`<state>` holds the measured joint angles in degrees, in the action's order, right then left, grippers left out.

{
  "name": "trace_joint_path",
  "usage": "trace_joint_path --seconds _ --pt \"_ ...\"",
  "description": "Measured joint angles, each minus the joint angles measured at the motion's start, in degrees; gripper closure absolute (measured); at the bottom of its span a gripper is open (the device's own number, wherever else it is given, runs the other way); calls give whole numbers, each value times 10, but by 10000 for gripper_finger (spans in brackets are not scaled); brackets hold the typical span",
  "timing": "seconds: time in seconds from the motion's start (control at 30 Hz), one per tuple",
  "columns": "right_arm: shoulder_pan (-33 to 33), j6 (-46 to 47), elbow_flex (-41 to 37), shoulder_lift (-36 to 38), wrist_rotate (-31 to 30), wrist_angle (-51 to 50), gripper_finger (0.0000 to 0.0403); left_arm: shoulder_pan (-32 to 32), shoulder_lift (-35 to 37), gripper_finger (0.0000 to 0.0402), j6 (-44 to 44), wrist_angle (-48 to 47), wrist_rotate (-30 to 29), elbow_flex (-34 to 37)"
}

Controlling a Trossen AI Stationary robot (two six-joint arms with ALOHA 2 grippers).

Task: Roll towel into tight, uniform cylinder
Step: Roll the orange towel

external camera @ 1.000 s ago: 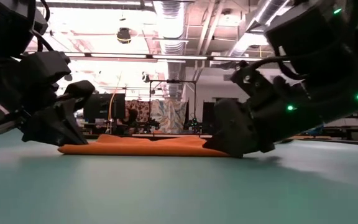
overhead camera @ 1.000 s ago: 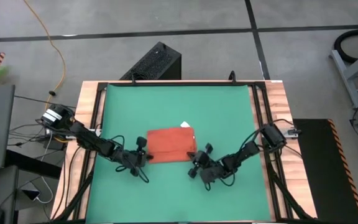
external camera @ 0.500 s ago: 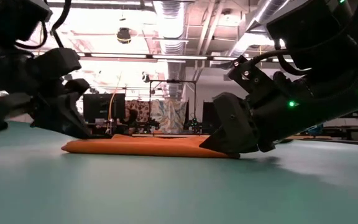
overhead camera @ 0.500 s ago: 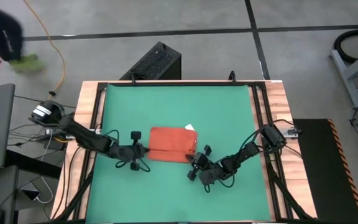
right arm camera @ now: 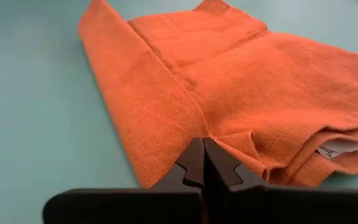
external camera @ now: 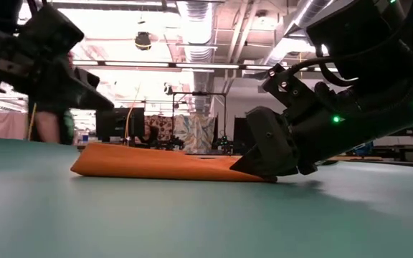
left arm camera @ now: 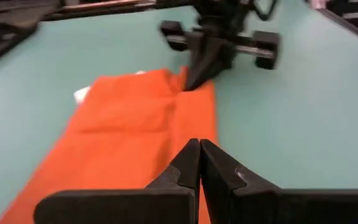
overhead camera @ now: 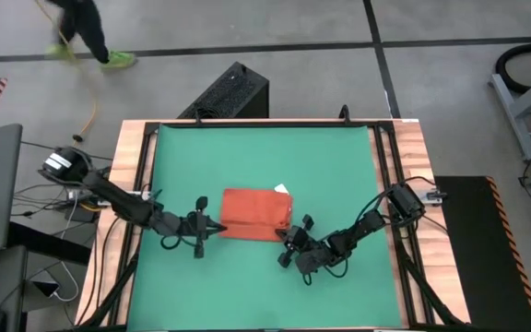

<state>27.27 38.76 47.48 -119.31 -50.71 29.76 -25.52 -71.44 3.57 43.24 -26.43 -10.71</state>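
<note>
The towel (overhead camera: pixel 254 213) lies folded into a flat orange-red rectangle near the middle of the green tabletop (overhead camera: pixel 265 157), its white tag (overhead camera: pixel 281 189) poking out at the far right corner. No roll has been started yet; the cloth is still a layered pad.

The right pincer (overhead camera: pixel 289 238) sits low at the towel's near right corner. The right wrist view shows its fingers closed narrow on the folded cloth (right arm camera: pixel 229 87) at a puckered edge, which looks like a pinch on that corner, probably to pin or lift the layers so rolling can begin from that side.

The left pincer (overhead camera: pixel 212 226) is just beside the towel's left edge, fingers pressed together with nothing between them. In the left wrist view the closed tips (left arm camera: pixel 199 163) hang over the orange cloth (left arm camera: pixel 129 130) without gripping it, so this arm appears to be positioning itself rather than holding.

The low view adds what the overhead one cannot: the towel (external camera: pixel 156 163) rests higher at its left end than at the right, where the right pincer (external camera: pixel 260 166) presses it toward the tabletop, and the left arm (external camera: pixel 41 54) hangs clear above the surface. The high view shows a person (overhead camera: pixel 81 23) walking on the floor beyond the table.
</note>
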Motion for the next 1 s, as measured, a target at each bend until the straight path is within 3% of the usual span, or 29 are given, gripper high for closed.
trace_joint_path --seconds 0.3,0.53,0.67,0.83,1.0 --pt "0 -1 0 0 -1 -2 386 -3 -192 402 3 152 -17 -1" --pt "5 2 0 0 0 -2 386 7 -280 402 65 171 -45 -1" --pt "8 2 0 0 -8 -2 386 8 -300 402 85 181 -39 -2" --pt "24 51 -1 7 -92 -44 386 8 -300 401 114 139 -26 -2" --pt "34 87 0 11 -91 -74 386 8 -300 402 116 136 -23 -2"
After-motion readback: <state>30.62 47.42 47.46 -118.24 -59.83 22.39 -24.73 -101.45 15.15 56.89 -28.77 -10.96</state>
